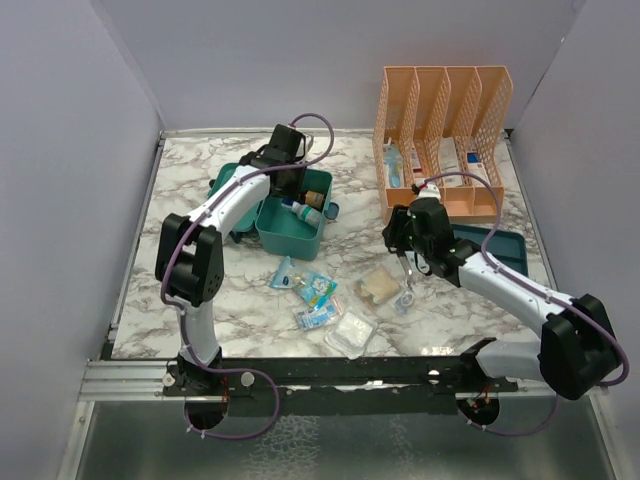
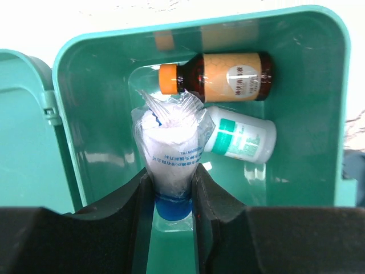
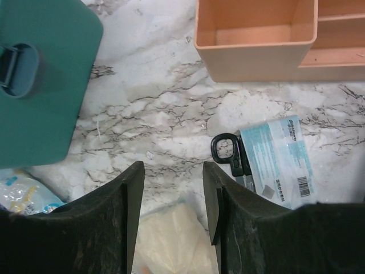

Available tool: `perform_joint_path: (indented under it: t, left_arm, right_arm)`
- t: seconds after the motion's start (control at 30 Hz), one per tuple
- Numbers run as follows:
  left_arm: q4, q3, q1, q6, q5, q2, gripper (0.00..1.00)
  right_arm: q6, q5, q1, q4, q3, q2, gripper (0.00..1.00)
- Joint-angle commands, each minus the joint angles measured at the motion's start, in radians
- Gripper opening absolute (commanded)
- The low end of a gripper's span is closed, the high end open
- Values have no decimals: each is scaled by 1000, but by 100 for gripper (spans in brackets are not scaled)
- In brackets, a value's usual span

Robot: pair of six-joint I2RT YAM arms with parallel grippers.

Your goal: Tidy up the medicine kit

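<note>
The teal-green medicine kit (image 1: 296, 236) stands open at the back left, its lid (image 1: 232, 190) swung to the left. Inside lie a brown bottle with an orange cap (image 2: 222, 77) and a white bottle with a green label (image 2: 242, 137). My left gripper (image 2: 170, 178) is over the box, shut on a plastic-wrapped white item with a blue end (image 2: 169, 149). It also shows in the top view (image 1: 287, 172). My right gripper (image 3: 173, 171) is open and empty just above a cream gauze packet (image 3: 171, 242) on the marble, right of the kit (image 3: 40, 85).
An orange mesh file organizer (image 1: 442, 135) stands at the back right, a dark-teal tray (image 1: 500, 250) in front of it. Black-handled scissors (image 3: 228, 151) and a blue-white sachet (image 3: 279, 162) lie beside my right fingers. Several more packets (image 1: 315, 300) lie in front of the kit.
</note>
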Motion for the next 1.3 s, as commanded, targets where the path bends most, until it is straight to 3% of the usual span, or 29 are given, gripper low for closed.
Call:
perform_joint_path:
  t: [0.0, 0.13, 0.47, 0.67, 0.77, 0.83, 1.0, 1.27]
  left_arm:
    - [-80, 91, 1, 44, -90, 68, 29]
    - [-99, 112, 2, 44, -128, 101, 26]
    - [-106, 113, 7, 57, -152, 167, 30]
    - [-118, 142, 8, 48, -156, 187, 52]
    - [-118, 153, 8, 40, -160, 176, 56]
    - [-118, 154, 8, 37, -180, 179, 54]
    - [-117, 149, 8, 33, -187, 193, 34]
    - [-107, 79, 7, 38, -100, 103, 35]
  right_arm:
    - [-26, 32, 4, -37, 41, 44, 45]
    - [-30, 25, 5, -11, 38, 72, 45]
    - [-17, 23, 4, 15, 38, 123, 44]
    - [-13, 7, 5, 18, 57, 160, 44]
    - [-14, -12, 5, 8, 77, 186, 44]
    - [-15, -17, 4, 8, 82, 196, 44]
    - [-20, -30, 5, 10, 94, 221, 43]
    - [-5, -36, 5, 4, 92, 227, 43]
